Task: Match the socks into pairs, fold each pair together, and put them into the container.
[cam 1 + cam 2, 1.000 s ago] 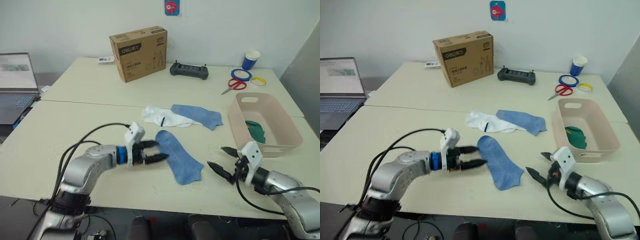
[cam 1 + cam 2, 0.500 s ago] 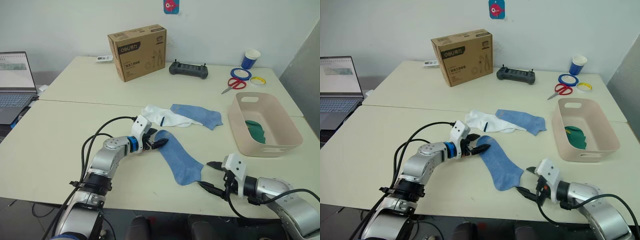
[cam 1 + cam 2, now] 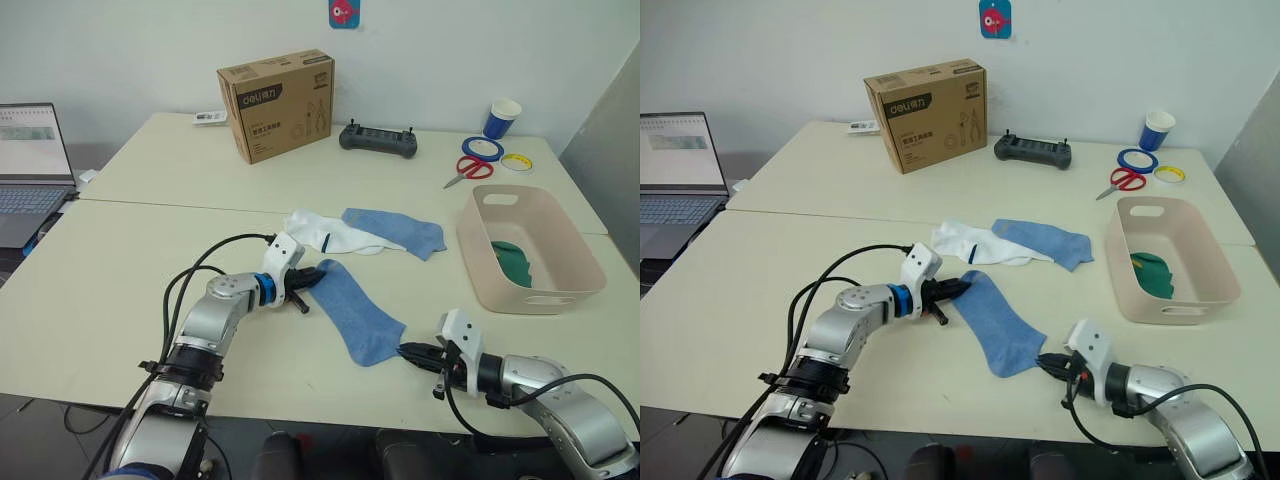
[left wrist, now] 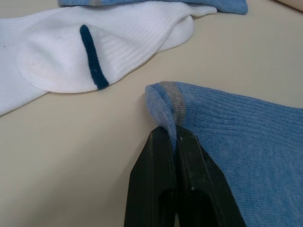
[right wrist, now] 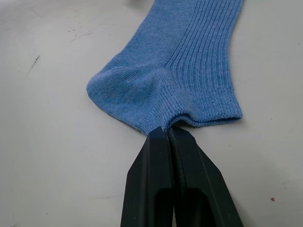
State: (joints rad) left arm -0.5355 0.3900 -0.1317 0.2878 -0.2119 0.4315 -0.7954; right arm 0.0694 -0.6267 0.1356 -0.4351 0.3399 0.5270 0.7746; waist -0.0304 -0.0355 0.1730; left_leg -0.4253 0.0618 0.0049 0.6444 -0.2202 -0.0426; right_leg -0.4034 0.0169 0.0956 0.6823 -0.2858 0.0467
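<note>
A light blue sock (image 3: 355, 315) lies flat on the near part of the table. My left gripper (image 3: 316, 275) is shut on its far left end, the fabric pinched between the black fingertips (image 4: 161, 142). At the sock's near right end, my right gripper (image 3: 405, 351) is also shut on the edge (image 5: 169, 132). A second light blue sock (image 3: 395, 230) and a white sock (image 3: 325, 232) with a dark stripe lie overlapping just beyond. The pale pink container (image 3: 575, 250) stands to the right, with a dark green sock (image 3: 515, 262) inside.
At the back of the table stand a brown cardboard box (image 3: 277, 105) and a black controller (image 3: 378, 140). Red scissors (image 3: 465, 168), tape rolls (image 3: 482, 148) and a blue cup (image 3: 501, 118) are at the back right. A laptop (image 3: 25, 160) sits at the far left.
Both grippers have gone from open to shut on opposite ends of the near blue sock. The right gripper slid left to the sock's edge; the left one reached its far end.
</note>
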